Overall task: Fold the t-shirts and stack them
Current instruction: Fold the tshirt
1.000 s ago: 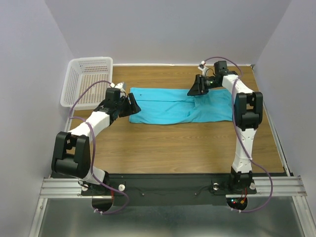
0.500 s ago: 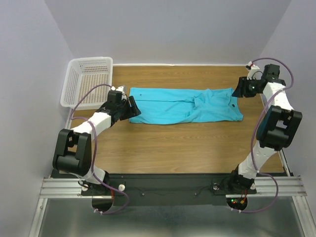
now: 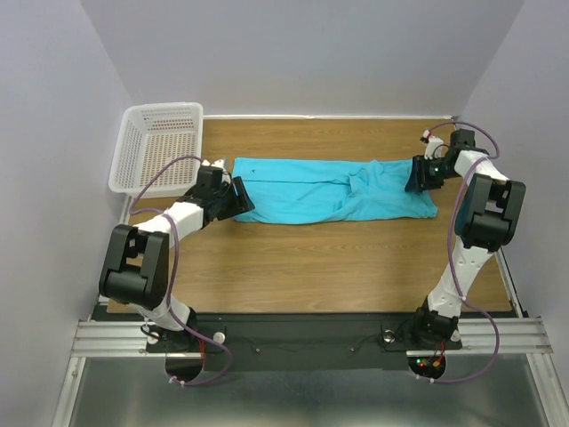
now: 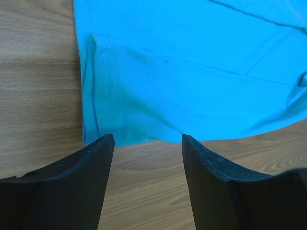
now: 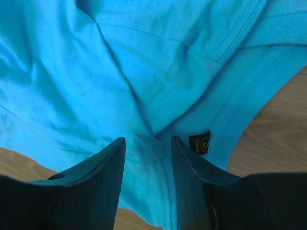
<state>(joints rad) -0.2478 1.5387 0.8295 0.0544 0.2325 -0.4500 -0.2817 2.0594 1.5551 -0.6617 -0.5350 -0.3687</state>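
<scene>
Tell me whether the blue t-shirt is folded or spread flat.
Partly folded: the t-shirt lies as a long narrow strip across the table, cloth layers overlapping near the collar, not yet a compact bundle.

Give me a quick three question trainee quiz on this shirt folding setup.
1. True or false: the left gripper is clamped on the turquoise t-shirt.
2. Which part of the shirt is the right gripper over? A: the neck, by the size label. B: the bottom hem. C: bare wood only.
3. How many t-shirts lie on the table?
Key: 1 false, its jaws stand open at the shirt's edge; 2 A; 3 one.
</scene>
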